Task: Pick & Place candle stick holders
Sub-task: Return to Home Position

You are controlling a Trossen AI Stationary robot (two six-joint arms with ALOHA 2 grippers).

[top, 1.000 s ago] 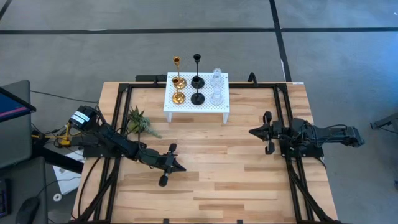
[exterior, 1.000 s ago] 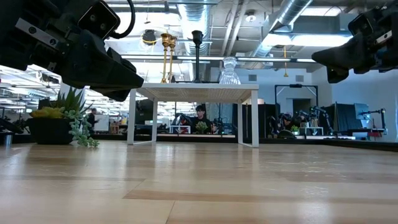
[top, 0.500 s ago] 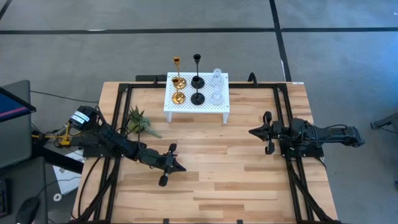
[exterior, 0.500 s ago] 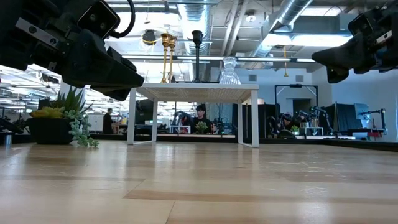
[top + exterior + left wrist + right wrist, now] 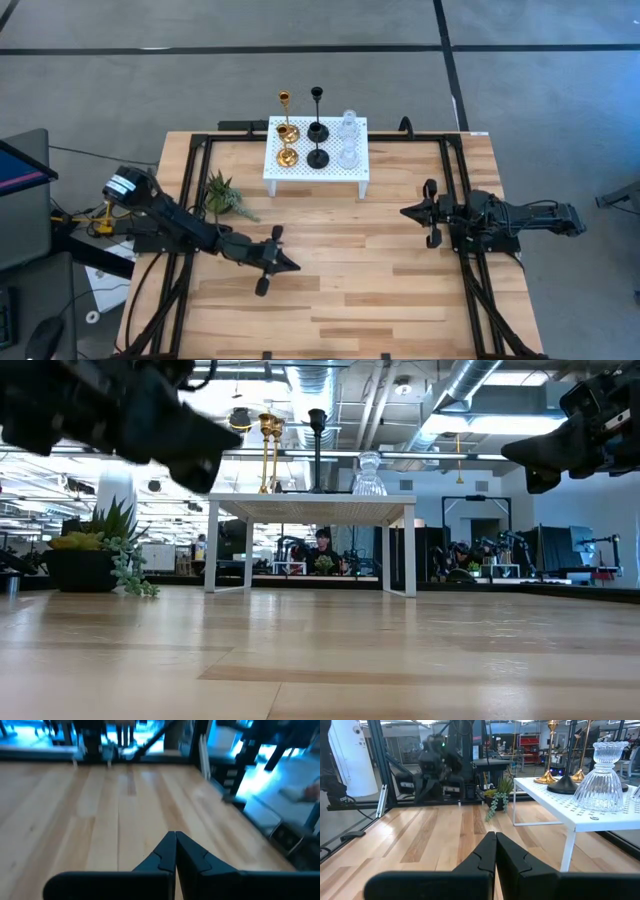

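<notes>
Checking wrist views, I see left pincer [image 5: 175, 834] and right pincer [image 5: 495, 835] closed, empty; only high view shows six candle stick holders [image 5: 318, 157] on shelf [image 5: 333, 172].

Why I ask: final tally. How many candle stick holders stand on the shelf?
6, on the white shelf: rear gold holder and front gold holder left; rear black holder and front black holder middle; rear glass holder and front glass holder right. None seems hidden.

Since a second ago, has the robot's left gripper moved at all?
Yes. In the low view the left gripper has risen: its underside hung below the top of the white shelf before, and now sits just above that level.
</notes>
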